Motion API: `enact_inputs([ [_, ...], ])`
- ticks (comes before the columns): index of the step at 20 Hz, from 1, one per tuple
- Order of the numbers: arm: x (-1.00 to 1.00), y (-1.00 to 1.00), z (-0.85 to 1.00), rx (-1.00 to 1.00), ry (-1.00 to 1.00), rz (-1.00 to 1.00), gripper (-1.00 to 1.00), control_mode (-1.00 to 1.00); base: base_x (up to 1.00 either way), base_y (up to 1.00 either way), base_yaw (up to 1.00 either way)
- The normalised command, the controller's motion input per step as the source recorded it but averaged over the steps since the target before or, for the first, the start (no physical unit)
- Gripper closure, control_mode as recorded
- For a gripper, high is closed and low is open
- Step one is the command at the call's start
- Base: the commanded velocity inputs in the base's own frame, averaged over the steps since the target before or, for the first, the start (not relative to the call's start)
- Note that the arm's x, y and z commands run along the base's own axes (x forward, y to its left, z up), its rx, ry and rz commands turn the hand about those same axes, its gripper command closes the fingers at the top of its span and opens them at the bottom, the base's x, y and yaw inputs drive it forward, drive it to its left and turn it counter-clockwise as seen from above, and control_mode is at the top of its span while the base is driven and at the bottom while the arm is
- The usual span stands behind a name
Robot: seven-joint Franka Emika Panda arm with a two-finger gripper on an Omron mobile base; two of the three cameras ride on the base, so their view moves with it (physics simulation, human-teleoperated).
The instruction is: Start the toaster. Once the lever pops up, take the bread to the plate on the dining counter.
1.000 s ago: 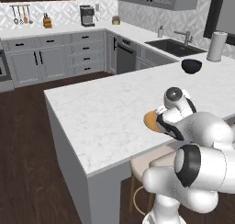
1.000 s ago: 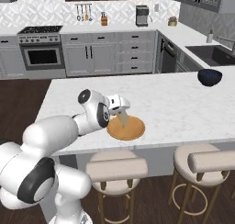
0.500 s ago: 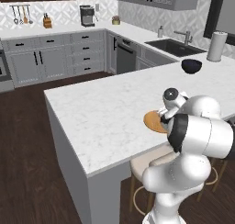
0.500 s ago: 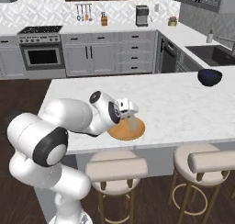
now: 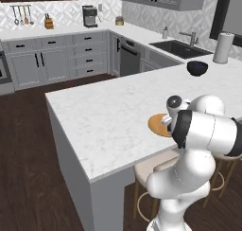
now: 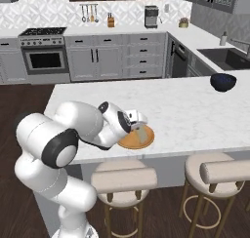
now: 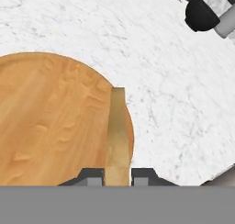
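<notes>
Fingers (image 7: 94,176) are pinched narrow on the bread (image 7: 117,136), gripper (image 7: 117,177) holding the slice edge-on over the right part of the plate; going by size, the dining counter (image 6: 195,110) carries everything; the plate (image 7: 50,122) sits near its stool-side edge; black bowl (image 6: 223,81) well off.

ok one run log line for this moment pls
stage: placing | gripper: shut on bread | bread: edge-on over plate | plate: on dining counter | release: not yet
</notes>
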Motion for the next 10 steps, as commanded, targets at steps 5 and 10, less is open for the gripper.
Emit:
enact_inputs([
  [5, 0.00, 0.11, -0.11, 0.00, 0.02, 0.00, 1.00, -1.00, 0.00, 0.00, 0.00],
  [10, 0.05, 0.38, -0.24, 0.00, 0.11, 0.00, -1.00, -1.00, 0.00, 0.00, 0.00],
])
